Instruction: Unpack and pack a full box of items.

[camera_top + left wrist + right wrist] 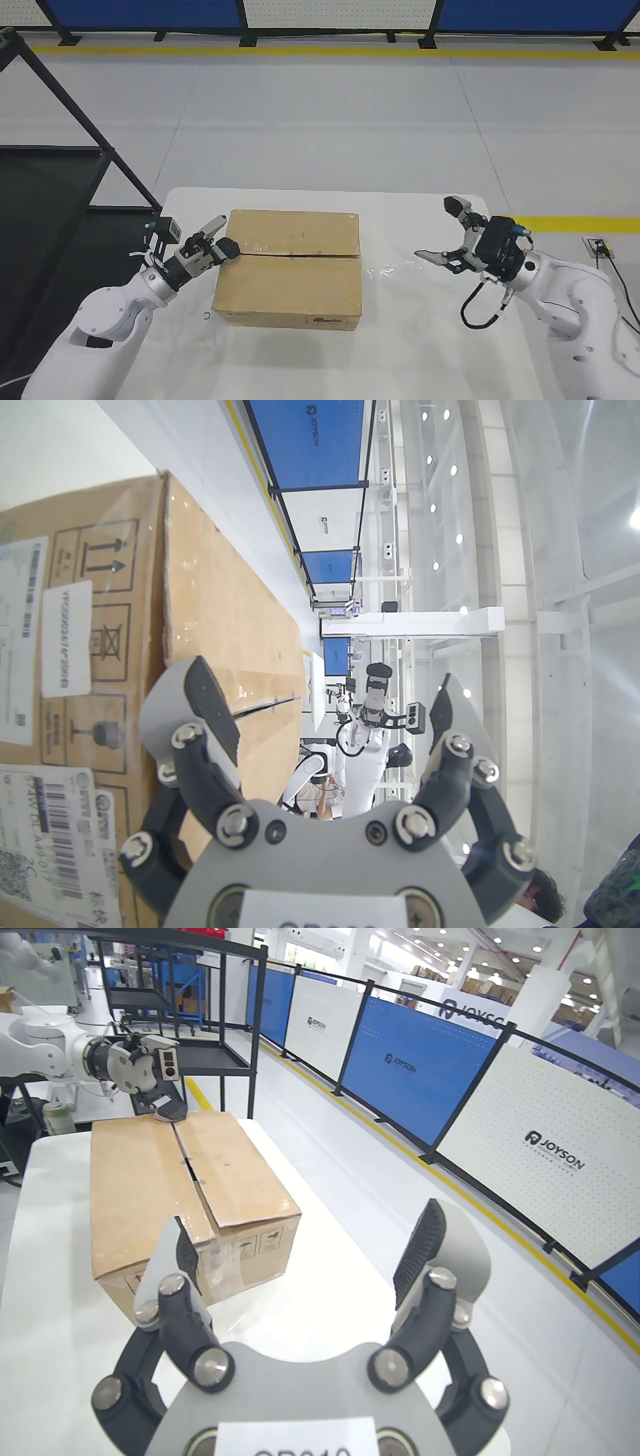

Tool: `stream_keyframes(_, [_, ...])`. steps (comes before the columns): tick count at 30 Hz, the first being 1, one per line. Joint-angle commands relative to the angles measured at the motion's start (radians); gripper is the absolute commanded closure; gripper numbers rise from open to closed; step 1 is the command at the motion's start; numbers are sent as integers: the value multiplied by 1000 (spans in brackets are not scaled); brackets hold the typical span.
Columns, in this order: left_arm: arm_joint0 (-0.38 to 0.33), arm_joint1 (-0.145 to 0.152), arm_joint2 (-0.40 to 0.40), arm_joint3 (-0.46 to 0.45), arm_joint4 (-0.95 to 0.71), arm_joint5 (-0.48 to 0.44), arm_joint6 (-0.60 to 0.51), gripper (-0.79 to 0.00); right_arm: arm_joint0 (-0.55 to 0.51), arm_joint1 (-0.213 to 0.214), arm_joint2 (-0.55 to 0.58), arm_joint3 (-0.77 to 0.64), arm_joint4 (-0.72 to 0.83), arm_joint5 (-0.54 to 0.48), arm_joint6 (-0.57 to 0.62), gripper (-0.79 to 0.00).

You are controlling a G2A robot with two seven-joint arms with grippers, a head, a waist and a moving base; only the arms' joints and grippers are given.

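1. On worktop (420, 330) centre, box (288, 268) sat closed, flaps meeting at seam (290, 256).
2. Left pincer (224, 235) was apart at box's left end by the seam; right pincer (438, 230) apart, well clear.
3. Flap lift wanted a fingertip under the seam edge, slow, box braced.

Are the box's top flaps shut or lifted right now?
Shut: both flaps of the box lie flat, meeting along the centre seam. The open left claw sits at the seam's end.
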Motion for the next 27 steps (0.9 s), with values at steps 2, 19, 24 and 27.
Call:
stream_keyframes(2, [0, 0, 0, 0, 0, 0, 0, -785, -74, -1, -4, 6, -109, 129, -164, -785])
stream_keyframes(19, [0, 0, 0, 0, 0, 0, 0, -785, -155, -24, -168, 151, -191, 346, -387, -785])
stream_keyframes(24, [0, 0, 0, 0, 0, 0, 0, -785, -155, -24, -168, 151, -191, 346, -387, -785])
stream_keyframes(27, [0, 0, 0, 0, 0, 0, 0, -785, -155, -24, -168, 151, -191, 346, -387, -785])
